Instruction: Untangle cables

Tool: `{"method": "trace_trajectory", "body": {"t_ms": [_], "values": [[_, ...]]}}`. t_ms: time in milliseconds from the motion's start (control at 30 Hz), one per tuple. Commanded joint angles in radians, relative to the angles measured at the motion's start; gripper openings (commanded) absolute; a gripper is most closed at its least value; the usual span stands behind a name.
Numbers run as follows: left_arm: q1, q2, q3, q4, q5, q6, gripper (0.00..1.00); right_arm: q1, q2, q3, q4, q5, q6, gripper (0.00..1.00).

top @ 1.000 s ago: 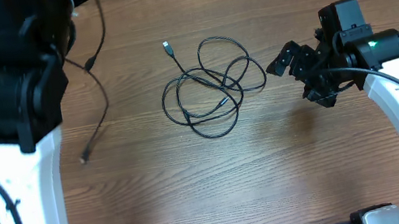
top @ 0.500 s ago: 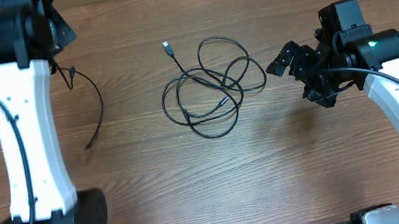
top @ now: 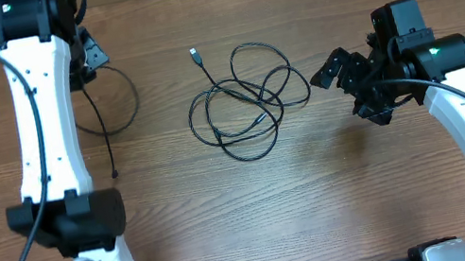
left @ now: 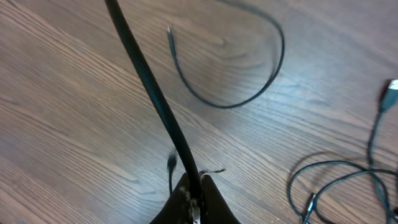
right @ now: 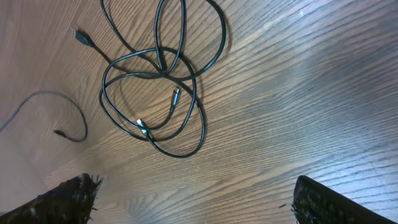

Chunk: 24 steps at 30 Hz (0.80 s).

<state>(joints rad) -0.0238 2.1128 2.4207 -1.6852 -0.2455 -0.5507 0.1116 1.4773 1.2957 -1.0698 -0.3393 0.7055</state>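
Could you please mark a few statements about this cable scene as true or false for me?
1. The left fingers are shut on a black cable. True.
2. The right fingers grip a cable too. False: they stand open and empty, to the right of the tangle.
3. The tangle lies on the table between the two arms. True.
4. The held cable runs through the tangle. False: it lies apart, to the tangle's left.

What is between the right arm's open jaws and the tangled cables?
Just bare table, nothing else, before the tangled cables; the overhead view shows it.
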Motion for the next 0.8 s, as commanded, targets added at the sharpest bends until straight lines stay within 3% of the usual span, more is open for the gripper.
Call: {"method": "trace_trajectory", "body": {"t_ms": [0, 167, 233, 267, 333, 467, 533, 767], "values": [[0.018, 0.060, -0.002, -0.004, 0.056, -0.003, 0.09, -0.002, -0.009, 0.013, 0.002, 0.006, -0.007, 1.00], [0.026, 0.099, -0.002, 0.007, 0.056, -0.003, 0.14, -0.002, -0.009, 0.013, 0.002, 0.006, -0.007, 1.00], [0.026, 0.106, -0.002, 0.008, 0.056, -0.003, 0.22, -0.002, -0.009, 0.013, 0.002, 0.006, -0.007, 1.00], [0.026, 0.108, -0.002, 0.014, 0.057, -0.003, 0.32, -0.002, -0.009, 0.013, 0.002, 0.006, -0.007, 1.00], [0.025, 0.108, -0.002, 0.021, 0.060, -0.003, 0.64, -0.002, -0.009, 0.013, 0.002, 0.006, -0.007, 1.00], [0.024, 0.108, -0.002, 0.039, 0.060, 0.021, 0.70, -0.002, -0.009, 0.013, 0.002, 0.006, -0.007, 1.00], [0.027, 0.108, -0.002, 0.061, 0.054, 0.050, 0.88, -0.002, -0.009, 0.013, 0.002, 0.006, -0.007, 1.00], [0.140, 0.108, -0.002, 0.167, 0.085, 0.058, 0.97, -0.002, -0.009, 0.013, 0.002, 0.006, -0.007, 1.00]]}}
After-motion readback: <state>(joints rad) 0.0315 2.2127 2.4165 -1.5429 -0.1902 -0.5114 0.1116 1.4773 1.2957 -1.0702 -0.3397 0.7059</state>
